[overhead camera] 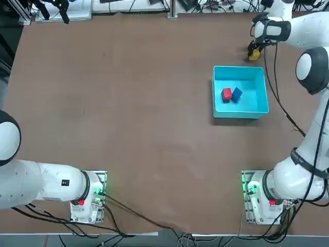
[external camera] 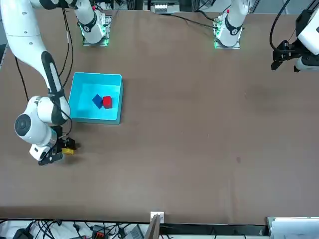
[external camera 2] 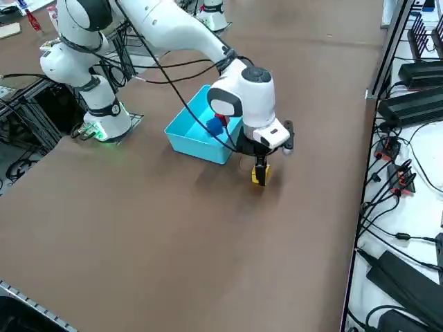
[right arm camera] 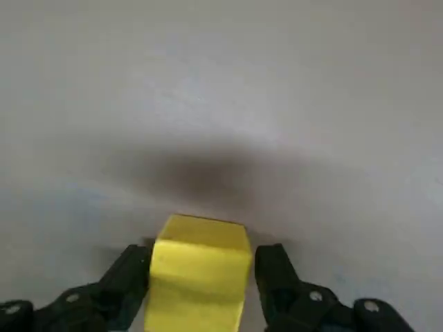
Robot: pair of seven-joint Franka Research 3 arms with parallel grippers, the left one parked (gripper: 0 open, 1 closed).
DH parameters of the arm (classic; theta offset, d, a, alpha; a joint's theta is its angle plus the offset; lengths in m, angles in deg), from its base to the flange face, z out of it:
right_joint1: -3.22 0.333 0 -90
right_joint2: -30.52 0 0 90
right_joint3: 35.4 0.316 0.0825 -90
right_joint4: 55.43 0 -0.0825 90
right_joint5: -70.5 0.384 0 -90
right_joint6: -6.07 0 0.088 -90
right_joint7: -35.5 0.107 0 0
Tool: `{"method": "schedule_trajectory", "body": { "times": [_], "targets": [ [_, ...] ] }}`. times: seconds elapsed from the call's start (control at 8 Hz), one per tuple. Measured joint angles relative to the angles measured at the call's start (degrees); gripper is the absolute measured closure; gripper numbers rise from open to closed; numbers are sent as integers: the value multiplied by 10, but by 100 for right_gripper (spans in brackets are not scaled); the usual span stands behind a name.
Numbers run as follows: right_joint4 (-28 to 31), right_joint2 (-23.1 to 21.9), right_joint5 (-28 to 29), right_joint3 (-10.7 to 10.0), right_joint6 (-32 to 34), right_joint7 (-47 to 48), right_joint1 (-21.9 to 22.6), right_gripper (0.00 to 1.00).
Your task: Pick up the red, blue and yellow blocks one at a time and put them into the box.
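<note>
— So, what carries everything?
— Wide brown surface [overhead camera: 144, 118], with the box [overhead camera: 257, 107] on it toward three o'clock from the middle in the overhead view, cyan, shallow, open on top.
— And the arm?
— White right arm reaches past the box; its end effector [overhead camera: 254, 52] sits just outside the box's far corner, around one o'clock from it, low over the surface.
— Its fingers?
— Still open, just starting to close on the yellow block [right arm camera: 199, 271]; the wrist view shows a dark finger [right arm camera: 128, 275] on each side of it. Whether the block touches the surface, I cannot tell.
— The others?
— Red block [overhead camera: 226, 94] and blue block [overhead camera: 236, 93] lie inside the box near its middle, just beside each other, blue at three o'clock of red
</note>
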Motion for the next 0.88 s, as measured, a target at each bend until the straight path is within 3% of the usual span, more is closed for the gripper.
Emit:
{"method": "schedule_trajectory", "body": {
  "times": [0.12, 0.38, 0.62, 0.88],
  "targets": [
    [-3, -1, 1, 1, 1, -1, 0, 22],
    [-18, -20, 13, 6, 54, -2, 1, 28],
    [-28, -94, 35, 9, 184, -2, 2, 28],
    [17, -194, 50, 13, 280, 22, 10, 28]
  ]
}}
